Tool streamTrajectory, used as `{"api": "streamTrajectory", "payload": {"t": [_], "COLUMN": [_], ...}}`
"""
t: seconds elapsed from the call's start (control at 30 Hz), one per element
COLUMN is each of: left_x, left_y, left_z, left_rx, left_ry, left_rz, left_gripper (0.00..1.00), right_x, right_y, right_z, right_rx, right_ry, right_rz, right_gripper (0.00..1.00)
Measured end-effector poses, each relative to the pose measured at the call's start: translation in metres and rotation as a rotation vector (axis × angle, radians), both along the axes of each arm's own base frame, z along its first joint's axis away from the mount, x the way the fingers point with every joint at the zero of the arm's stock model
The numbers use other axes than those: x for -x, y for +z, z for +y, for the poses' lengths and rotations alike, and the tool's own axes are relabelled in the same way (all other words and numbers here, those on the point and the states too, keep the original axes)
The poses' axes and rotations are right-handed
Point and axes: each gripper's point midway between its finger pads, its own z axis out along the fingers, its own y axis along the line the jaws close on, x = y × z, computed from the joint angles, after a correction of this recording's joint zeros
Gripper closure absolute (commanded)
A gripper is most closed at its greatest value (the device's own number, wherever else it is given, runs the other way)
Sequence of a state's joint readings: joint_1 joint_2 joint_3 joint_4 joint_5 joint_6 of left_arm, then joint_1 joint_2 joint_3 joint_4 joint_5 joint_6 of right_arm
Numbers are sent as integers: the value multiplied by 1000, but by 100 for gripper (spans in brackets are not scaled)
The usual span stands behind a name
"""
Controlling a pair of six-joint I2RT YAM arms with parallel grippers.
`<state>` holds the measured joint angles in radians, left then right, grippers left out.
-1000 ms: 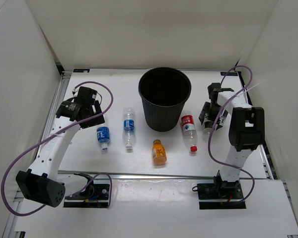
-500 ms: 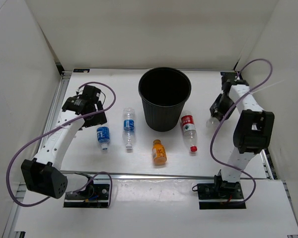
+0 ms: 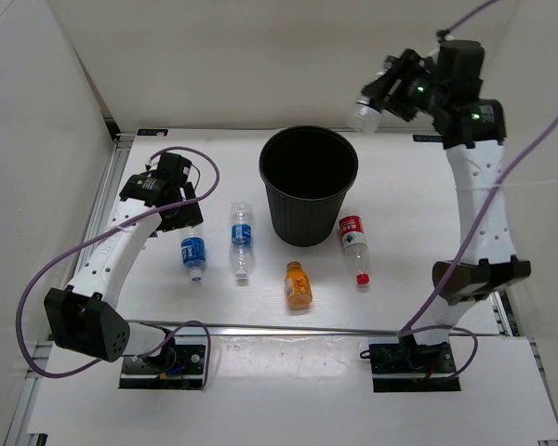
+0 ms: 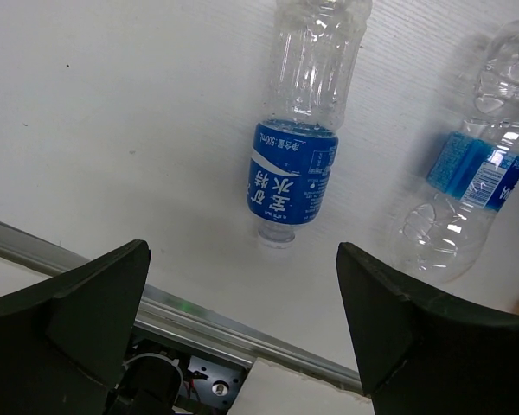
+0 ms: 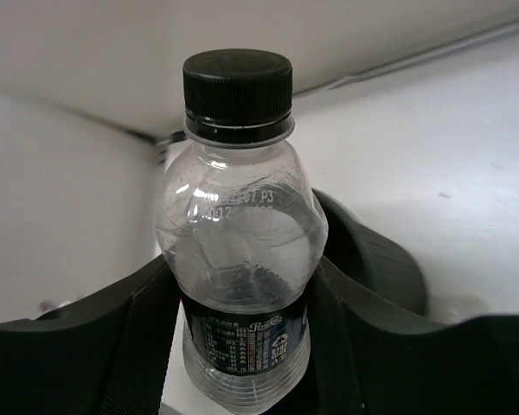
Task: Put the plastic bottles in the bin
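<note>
The black bin (image 3: pixel 303 219) stands at the table's back middle. My right gripper (image 3: pixel 379 100) is raised high behind and to the right of the bin. It is shut on the black-labelled plastic bottle (image 3: pixel 365 114), whose black cap (image 5: pixel 238 82) points up, with both fingers (image 5: pixel 134 333) pressed on its label (image 5: pixel 242 333). My left gripper (image 3: pixel 182 217) hovers open above the short blue-labelled bottle (image 4: pixel 294 177). A longer clear blue-labelled bottle (image 3: pixel 241 239) lies beside it. The orange bottle (image 3: pixel 298 284) and the red-labelled bottle (image 3: pixel 355 246) lie in front of the bin.
White walls close in the table on three sides. A metal rail (image 3: pixel 307 328) runs along the near edge, ahead of both arm bases. Purple cables (image 3: pixel 37 288) loop off each arm.
My right gripper closed on the black-labelled bottle at the table's right side and lifted it up high behind the bin. My left gripper edged slightly toward the short blue-labelled bottle.
</note>
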<state>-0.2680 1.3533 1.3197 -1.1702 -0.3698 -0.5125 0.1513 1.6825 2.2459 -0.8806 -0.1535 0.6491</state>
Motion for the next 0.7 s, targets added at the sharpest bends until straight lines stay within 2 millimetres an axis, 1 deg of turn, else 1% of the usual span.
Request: {"api": "streamTrajectory", "payload": {"t": [0.07,0.1,0.13,0.17,0.2,0.23,0.3,0.33,0.37,0.4,0.43,0.5,0.57,0.63,0.7], "left_x": [0,0,0,0,0,-1,-1,-1,-1,-1,-2,-4,-4,-3,-1], "left_y": [0,0,0,0,0,0,1,1,0,1,1,-1,-6,-16,-32], "left_z": [0,0,0,0,0,-1,-1,-1,-2,-3,-3,-3,-1,3,3], "left_rx": [1,1,1,2,3,4,7,10,13,16,21,42,78,125,190], "left_ry": [0,0,1,2,4,6,8,8,7,6,8,22,46,78,97], "left_rz": [0,0,0,-1,-2,-3,-4,-4,-5,-7,-10,-20,-13,10,52], "left_gripper": [0,0,0,0,0,0,0,0,0,0,0,0,0,0,0], "right_x": [-9,-14,-17,-25,-30,-35,-41,-42,-42,-40,-39,-34,-28,-17,1], "right_y": [7,4,0,-17,-34,-49,-79,-90,-98,-102,-102,-93,-77,-56,-33], "right_z": [36,52,63,79,90,97,109,112,115,117,119,118,112,103,92], "right_rx": [-19,-27,-33,-33,-33,-31,-24,-22,-22,-22,-22,-19,-23,-29,-36], "right_ry": [100,144,175,210,235,253,281,289,298,309,318,331,335,330,322], "right_rz": [-36,-36,-32,3,41,74,143,171,193,207,209,186,150,103,54], "right_gripper": [60,59,52,47,44,41,31,23,5,0,0,0,0,0,0]}}
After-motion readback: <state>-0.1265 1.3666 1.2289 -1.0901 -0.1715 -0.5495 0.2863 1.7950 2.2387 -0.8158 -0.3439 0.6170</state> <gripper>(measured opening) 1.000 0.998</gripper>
